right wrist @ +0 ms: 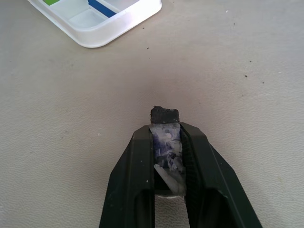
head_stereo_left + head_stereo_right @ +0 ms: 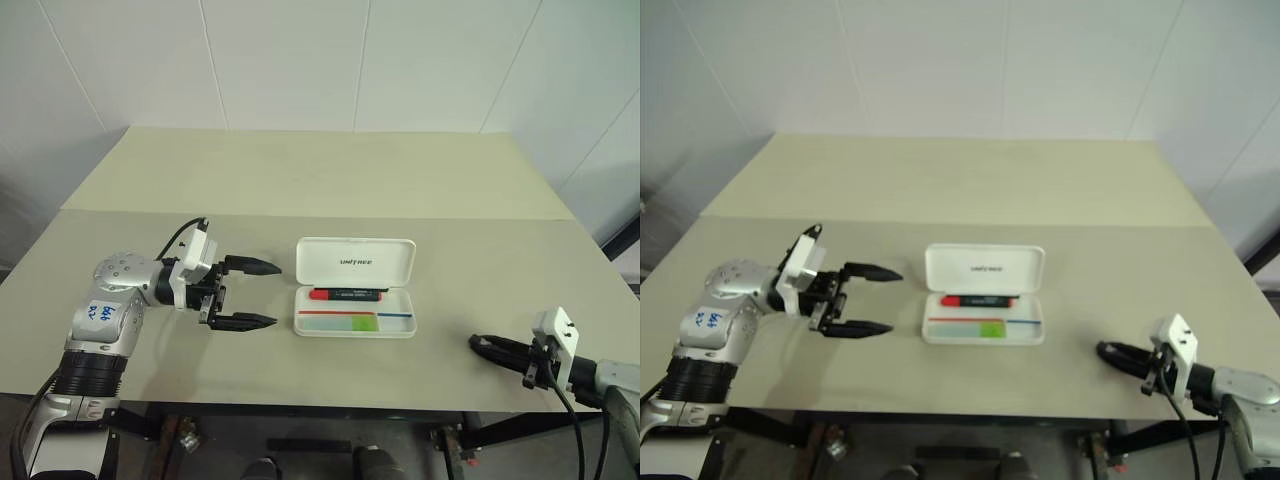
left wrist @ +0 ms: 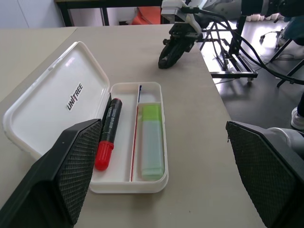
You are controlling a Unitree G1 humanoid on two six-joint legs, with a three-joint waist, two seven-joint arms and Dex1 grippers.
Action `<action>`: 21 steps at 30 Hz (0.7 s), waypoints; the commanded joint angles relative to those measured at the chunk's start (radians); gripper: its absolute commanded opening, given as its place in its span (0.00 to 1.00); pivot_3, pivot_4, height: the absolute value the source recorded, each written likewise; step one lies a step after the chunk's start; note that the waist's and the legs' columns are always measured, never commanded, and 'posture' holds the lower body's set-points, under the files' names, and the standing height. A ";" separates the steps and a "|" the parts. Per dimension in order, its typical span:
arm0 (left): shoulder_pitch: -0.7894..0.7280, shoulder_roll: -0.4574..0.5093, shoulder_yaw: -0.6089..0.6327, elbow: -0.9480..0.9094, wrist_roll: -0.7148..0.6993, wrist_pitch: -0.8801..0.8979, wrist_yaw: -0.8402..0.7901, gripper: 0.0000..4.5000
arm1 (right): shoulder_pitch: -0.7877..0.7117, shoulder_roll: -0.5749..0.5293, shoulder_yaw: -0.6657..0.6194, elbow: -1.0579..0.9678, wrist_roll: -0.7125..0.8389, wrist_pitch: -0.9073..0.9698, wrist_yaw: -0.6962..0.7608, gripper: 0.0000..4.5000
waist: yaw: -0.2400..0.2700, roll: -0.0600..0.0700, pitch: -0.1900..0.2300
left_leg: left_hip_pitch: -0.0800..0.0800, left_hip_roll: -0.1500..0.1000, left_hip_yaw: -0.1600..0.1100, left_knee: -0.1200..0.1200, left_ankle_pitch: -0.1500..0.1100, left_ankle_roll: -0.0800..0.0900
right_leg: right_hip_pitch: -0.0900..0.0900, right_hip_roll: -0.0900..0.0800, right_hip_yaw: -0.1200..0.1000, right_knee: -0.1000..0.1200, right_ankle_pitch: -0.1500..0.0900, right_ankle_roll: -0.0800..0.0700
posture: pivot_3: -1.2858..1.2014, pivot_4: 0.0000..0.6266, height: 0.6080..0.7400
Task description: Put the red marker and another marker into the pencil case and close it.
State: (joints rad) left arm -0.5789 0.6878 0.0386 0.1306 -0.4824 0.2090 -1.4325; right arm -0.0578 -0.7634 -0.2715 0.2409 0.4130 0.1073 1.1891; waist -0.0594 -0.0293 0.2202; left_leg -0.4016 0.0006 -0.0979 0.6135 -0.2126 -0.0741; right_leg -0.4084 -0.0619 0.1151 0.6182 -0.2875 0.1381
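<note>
At frame centre the pencil case (image 2: 355,288) lies open, long axis sideways, nearer the released left pincer (image 2: 252,293); right pincer (image 2: 487,346) clenched on a small dark cylinder (image 1: 165,115).

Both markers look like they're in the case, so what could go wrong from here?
The pencil case lid is up; a one-sided push from the open left gripper may slide it instead. The red marker lies against the hinge side and might jam the lid. The right gripper has shut on a small dark object.
</note>
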 commanded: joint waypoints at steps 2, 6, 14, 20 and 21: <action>-0.025 0.009 0.020 -0.019 -0.018 -0.008 -0.002 1.00 | -0.064 0.006 0.011 -0.081 0.015 -0.002 -0.020 0.10 | -0.002 0.000 0.000 | 0.000 0.000 0.000 0.000 0.001 0.000 | 0.000 0.000 0.000 0.000 0.001 0.000 | 0.52 0.24 1.00; -0.029 0.003 0.016 -0.013 -0.015 -0.014 -0.002 1.00 | -0.126 0.006 0.042 -0.156 0.030 0.026 -0.018 0.10 | 0.001 0.000 0.000 | 0.000 0.000 0.000 0.000 0.001 0.000 | 0.000 0.000 0.000 0.000 0.001 0.000 | 0.52 0.24 1.00; -0.018 -0.011 0.012 -0.019 -0.010 -0.026 0.008 1.00 | -0.284 0.030 0.170 -0.267 0.030 0.097 0.002 0.10 | 0.002 0.000 0.000 | -0.001 0.000 0.000 -0.001 0.001 0.000 | -0.001 0.000 0.000 0.000 0.003 0.005 | 0.52 0.24 1.00; -0.002 -0.014 0.006 -0.027 -0.003 -0.043 0.009 1.00 | -0.390 0.053 0.286 -0.167 -0.015 0.059 0.101 0.10 | 0.004 0.000 0.000 | -0.001 0.000 -0.001 -0.001 0.001 0.000 | -0.001 0.000 -0.001 0.000 0.002 0.005 | 0.52 0.24 1.00; -0.001 -0.014 0.006 -0.029 -0.003 -0.043 0.011 1.00 | -0.400 0.053 0.299 -0.153 -0.021 0.052 0.117 0.10 | 0.004 0.000 0.000 | -0.001 0.000 -0.001 -0.001 0.001 0.000 | -0.001 0.000 -0.001 0.000 0.002 0.004 | 0.52 0.24 1.00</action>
State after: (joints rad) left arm -0.5821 0.6715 0.0330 0.1304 -0.4805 0.1812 -1.4270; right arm -0.4405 -0.7101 0.0223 0.0782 0.3967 0.1856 1.2742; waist -0.0557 -0.0291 0.2204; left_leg -0.4028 0.0006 -0.0988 0.6123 -0.2119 -0.0742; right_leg -0.4097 -0.0620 0.1143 0.6181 -0.2850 0.1427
